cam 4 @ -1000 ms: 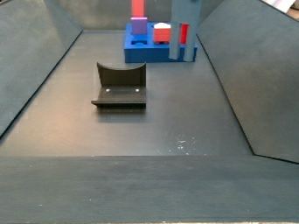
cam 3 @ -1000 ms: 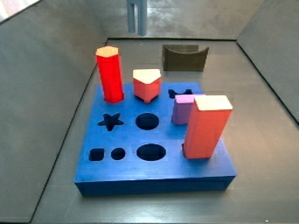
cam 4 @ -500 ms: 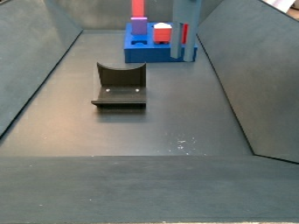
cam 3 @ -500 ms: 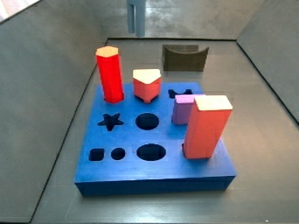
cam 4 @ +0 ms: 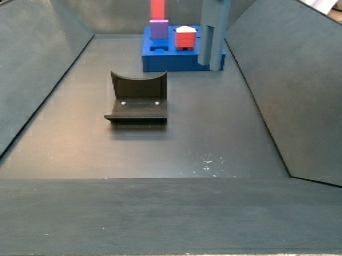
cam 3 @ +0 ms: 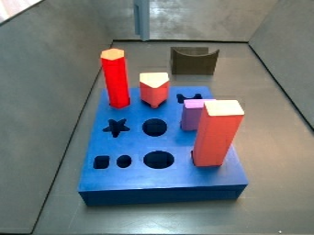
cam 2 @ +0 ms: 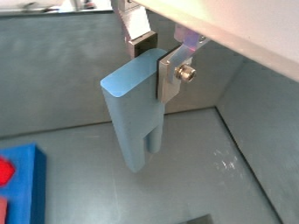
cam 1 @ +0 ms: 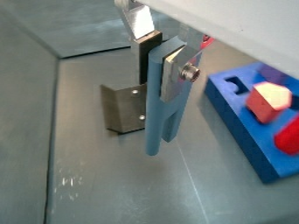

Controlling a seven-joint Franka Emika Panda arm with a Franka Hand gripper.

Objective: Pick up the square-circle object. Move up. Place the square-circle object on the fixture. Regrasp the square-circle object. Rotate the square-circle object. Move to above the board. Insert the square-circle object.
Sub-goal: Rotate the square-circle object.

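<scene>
Gripper (cam 1: pixel 160 54) squeezes top of square-circle object (cam 1: pixel 165 109), bar hanging straight down above grey floor. Fixture (cam 1: pixel 122 108) sits behind it. Board (cam 3: pixel 160 147) fills frame middle in side view.

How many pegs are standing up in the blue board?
4: a tall red hexagonal peg at the back left, a short salmon peg beside it, a purple peg, and the big salmon block at the front right of the board.
</scene>
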